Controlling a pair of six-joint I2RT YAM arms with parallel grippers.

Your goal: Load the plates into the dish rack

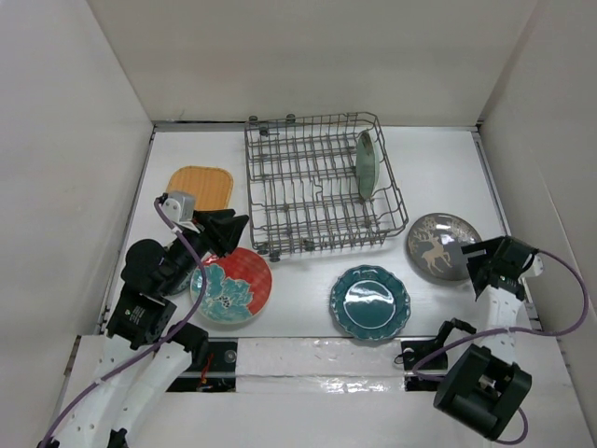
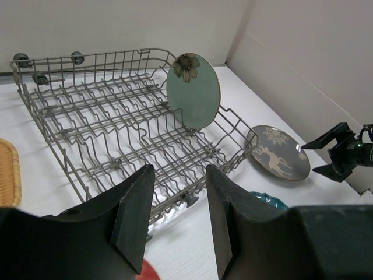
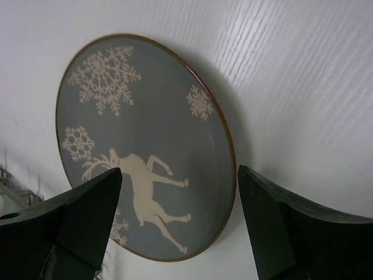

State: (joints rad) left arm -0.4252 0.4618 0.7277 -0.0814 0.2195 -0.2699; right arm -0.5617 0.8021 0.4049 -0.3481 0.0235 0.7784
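Observation:
The grey wire dish rack (image 1: pixel 308 201) stands at the back middle, with the mint-green round plate (image 1: pixel 366 164) upright in its right side; both show in the left wrist view (image 2: pixel 193 90). The orange rounded-square plate (image 1: pixel 201 186) lies left of the rack. The red plate with teal flower (image 1: pixel 233 285) lies in front, under my open, empty left gripper (image 1: pixel 229 229). The scalloped teal plate (image 1: pixel 369 301) lies front middle. The grey-brown deer plate (image 1: pixel 438 245) lies at the right. My right gripper (image 1: pixel 480 264) is open and hovers over that plate's near-right rim (image 3: pixel 145 146).
White walls enclose the table on the left, back and right. The rack (image 2: pixel 116 122) has small wheeled feet at its corners. My right gripper (image 2: pixel 341 153) shows at the right in the left wrist view, beside the deer plate (image 2: pixel 278 153).

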